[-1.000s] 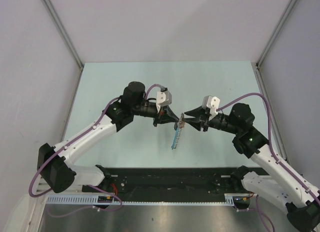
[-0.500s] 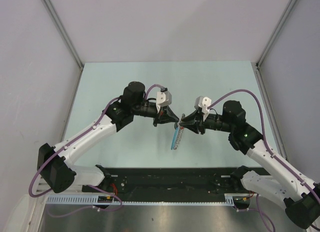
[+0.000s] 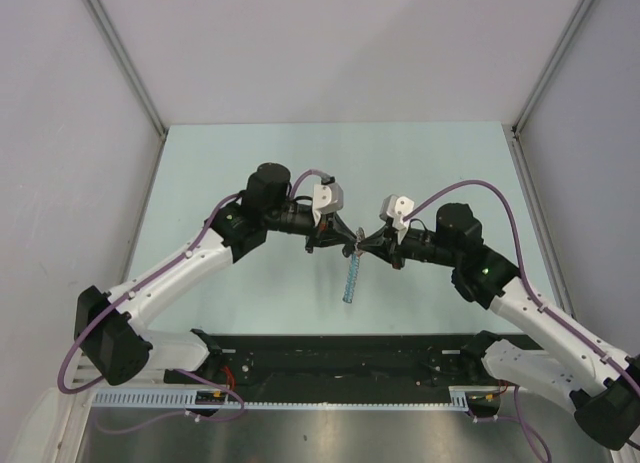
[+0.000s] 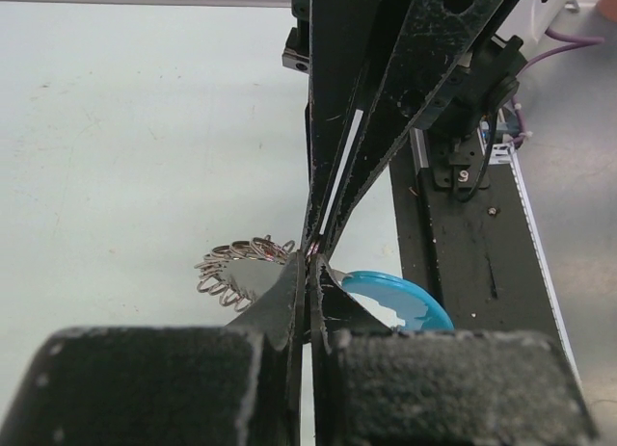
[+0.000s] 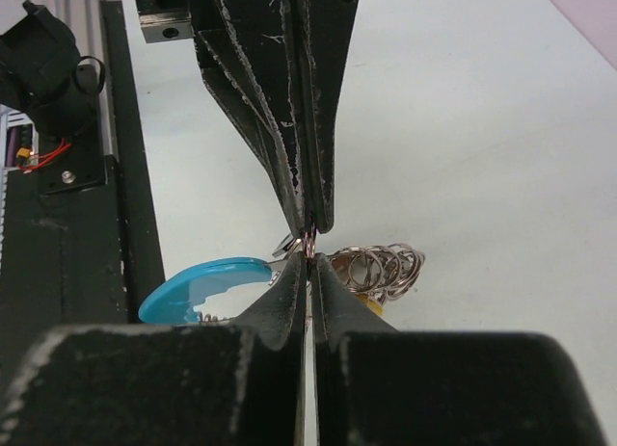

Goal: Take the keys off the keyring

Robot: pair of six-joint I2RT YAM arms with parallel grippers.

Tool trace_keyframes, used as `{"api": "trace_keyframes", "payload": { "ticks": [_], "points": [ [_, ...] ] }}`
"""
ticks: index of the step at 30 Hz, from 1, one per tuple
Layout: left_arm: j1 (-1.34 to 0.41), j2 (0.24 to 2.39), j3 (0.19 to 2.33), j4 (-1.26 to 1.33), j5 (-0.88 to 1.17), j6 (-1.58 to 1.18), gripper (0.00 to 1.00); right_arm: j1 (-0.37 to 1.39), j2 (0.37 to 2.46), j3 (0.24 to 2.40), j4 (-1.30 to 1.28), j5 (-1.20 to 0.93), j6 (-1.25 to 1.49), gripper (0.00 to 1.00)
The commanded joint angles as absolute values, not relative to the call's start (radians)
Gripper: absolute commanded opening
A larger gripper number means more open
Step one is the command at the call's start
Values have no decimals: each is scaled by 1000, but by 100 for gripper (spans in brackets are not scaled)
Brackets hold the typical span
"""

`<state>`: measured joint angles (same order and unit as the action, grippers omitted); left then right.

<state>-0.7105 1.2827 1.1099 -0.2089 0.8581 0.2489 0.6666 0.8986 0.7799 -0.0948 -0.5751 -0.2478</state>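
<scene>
My left gripper [image 3: 351,245] and right gripper [image 3: 367,245] meet tip to tip over the middle of the table. Both are shut on the keyring [image 5: 310,242], a thin coppery wire pinched between them. In the left wrist view my own tips [image 4: 310,263] close just under the right gripper's. The keys [image 5: 386,268], a cluster of dull silvery loops, hang beside the tips and also show in the left wrist view [image 4: 241,265]. The bright blue strap [image 3: 350,279] trails toward the near edge; it shows in both wrist views [image 4: 405,297] [image 5: 202,282].
The pale green table [image 3: 250,163] is walled by grey panels at the back and sides. A black base rail [image 3: 340,358] with cabling runs along the near edge. A small yellow piece [image 5: 373,304] sits under the key cluster.
My right gripper has moved down a little beside the left gripper's tips and has closed on the keyring. The blue strap has swung slightly. The left arm has hardly moved.
</scene>
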Motion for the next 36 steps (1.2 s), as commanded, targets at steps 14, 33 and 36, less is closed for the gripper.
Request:
{"api": "trace_keyframes", "payload": {
  "ticks": [14, 33, 36],
  "points": [
    [-698, 1241, 1137, -298, 695, 336, 1, 669, 813, 810, -41, -495, -216, 0],
    [-684, 1217, 1089, -210, 661, 249, 1, 661, 770, 746, 155, -482, -100, 0],
    [-673, 1193, 1068, -170, 605, 233, 0, 657, 755, 746, 135, -477, -104, 0]
  ]
}}
